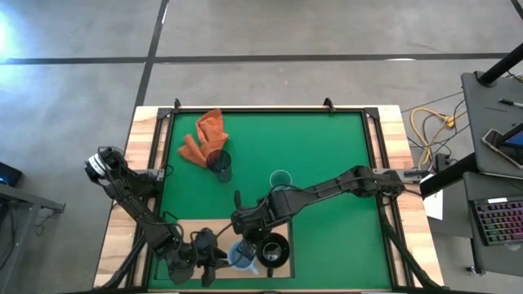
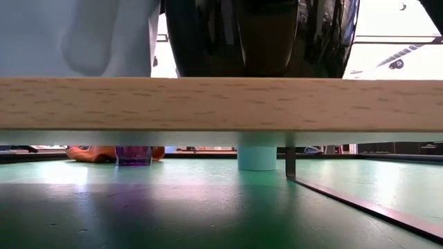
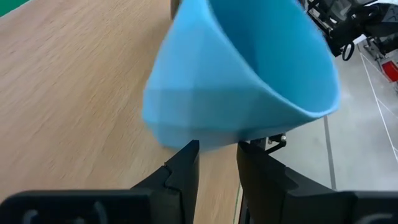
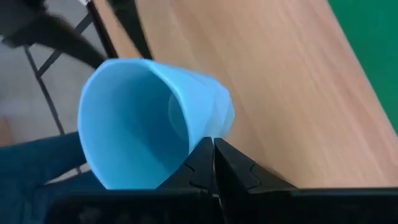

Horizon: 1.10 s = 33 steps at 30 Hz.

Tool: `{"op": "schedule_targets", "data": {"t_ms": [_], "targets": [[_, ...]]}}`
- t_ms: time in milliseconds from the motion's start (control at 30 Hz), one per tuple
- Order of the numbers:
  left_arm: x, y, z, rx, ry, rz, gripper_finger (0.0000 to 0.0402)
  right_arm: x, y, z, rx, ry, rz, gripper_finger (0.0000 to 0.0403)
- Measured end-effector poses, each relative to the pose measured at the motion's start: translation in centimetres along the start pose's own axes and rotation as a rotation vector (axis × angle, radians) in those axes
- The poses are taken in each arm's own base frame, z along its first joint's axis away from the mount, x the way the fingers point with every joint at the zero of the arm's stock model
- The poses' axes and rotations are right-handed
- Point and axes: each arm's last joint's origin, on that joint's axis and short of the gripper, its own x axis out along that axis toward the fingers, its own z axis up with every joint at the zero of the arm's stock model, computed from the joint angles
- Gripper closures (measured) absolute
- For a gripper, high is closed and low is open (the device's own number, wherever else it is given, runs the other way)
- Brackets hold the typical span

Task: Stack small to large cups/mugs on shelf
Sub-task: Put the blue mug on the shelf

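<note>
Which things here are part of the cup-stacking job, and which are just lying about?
Part of the job:
light blue mug
black mug
purple cup
teal cup
wooden shelf

Just lying about:
orange cloth
green mat

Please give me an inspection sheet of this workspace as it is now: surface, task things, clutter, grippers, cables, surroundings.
Surface: green mat on a wooden table; shelf at the near edge.
Job's things: light blue mug and black mug over the shelf; purple cup and teal-green cup on the mat.
Clutter: orange cloth touching the purple cup.
Grippers: left gripper parted, at the blue mug's base; right gripper shut on its rim.
Cables: yellow cable on the floor, right.
Surroundings: keyboard on a side desk.
</note>
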Motion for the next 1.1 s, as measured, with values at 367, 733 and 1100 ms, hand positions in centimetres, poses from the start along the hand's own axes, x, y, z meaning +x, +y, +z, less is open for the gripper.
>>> {"op": "schedule_targets", "data": {"t_ms": [367,733,1100], "targets": [[0.1,1.2,0.5,0.005,-0.022,0.033,0.0309,0.0,-0.1,0.0,-0.009,0.017,0.01,0.0394],[0.0,1.6,0.9,-0.006,-0.025,0.035,0.0309,-0.1,-0.6,0.4,-0.047,0.02,-0.003,0.0394],[-0.6,1.4,-0.2,0.003,0.039,0.005,0.0309,-0.8,-2.6,2.5,-0.031,-0.026,-0.046,0.0394]]}}
